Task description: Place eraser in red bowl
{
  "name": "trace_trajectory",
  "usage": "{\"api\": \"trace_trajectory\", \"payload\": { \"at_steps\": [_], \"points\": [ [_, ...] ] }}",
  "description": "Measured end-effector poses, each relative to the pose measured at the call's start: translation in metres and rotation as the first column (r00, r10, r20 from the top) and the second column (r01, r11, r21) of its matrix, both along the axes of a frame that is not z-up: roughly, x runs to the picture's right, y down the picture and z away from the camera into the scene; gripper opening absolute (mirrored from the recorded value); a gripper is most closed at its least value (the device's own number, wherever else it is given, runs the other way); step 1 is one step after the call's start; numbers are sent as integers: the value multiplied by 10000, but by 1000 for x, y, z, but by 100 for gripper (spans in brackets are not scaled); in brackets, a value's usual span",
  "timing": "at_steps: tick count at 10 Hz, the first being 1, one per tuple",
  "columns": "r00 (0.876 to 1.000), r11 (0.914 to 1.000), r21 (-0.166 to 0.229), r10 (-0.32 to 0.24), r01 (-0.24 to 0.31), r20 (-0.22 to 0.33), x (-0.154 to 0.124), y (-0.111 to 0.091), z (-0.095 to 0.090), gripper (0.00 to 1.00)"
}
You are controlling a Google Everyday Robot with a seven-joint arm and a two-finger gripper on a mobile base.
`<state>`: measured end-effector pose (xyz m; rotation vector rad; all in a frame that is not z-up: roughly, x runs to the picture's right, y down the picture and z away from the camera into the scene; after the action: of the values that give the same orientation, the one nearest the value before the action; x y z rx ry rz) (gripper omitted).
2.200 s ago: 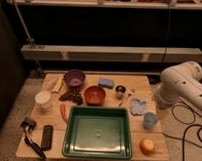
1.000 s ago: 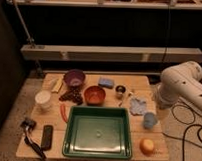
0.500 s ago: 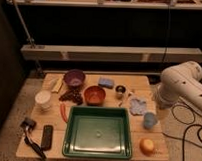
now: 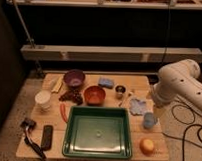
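Wooden table on speckled floor, dark metal rack behind. My gripper hangs over right table edge, jaws apart, empty. Eraser far left of jaws, front corner; red bowl between.

eraser front-left, red bowl mid-table, tool right (by blue cup)

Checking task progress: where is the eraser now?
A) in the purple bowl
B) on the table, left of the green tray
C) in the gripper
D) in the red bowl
B: the eraser lies on the table left of the tray; the gripper is at the table's right edge, far from it.
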<state>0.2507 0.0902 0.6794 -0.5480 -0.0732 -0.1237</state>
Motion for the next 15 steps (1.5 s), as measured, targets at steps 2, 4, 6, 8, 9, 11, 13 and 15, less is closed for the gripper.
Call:
{"api": "trace_trajectory", "payload": {
  "at_steps": [2, 4, 6, 8, 9, 11, 13, 15],
  "points": [
    [9829, 9959, 210, -899, 876, 1604, -55, -12, -12, 65],
    [9436, 9887, 372, -1494, 1449, 2953, -100, -16, -29, 65],
    [8838, 9790, 459, -1991, 1985, 4235, -148, -14, -48, 65],
    [8805, 9785, 439, -2006, 2016, 4295, -149, -12, -50, 65],
    [8801, 9784, 442, -2011, 2019, 4302, -149, -13, -50, 65],
    [8786, 9779, 448, -2034, 2044, 4321, -151, -13, -50, 65],
    [8628, 9731, 506, -2227, 2246, 4538, -156, -14, -46, 65],
    [7767, 9519, 861, -2904, 2940, 5590, -182, -11, -34, 65]
  ]
}}
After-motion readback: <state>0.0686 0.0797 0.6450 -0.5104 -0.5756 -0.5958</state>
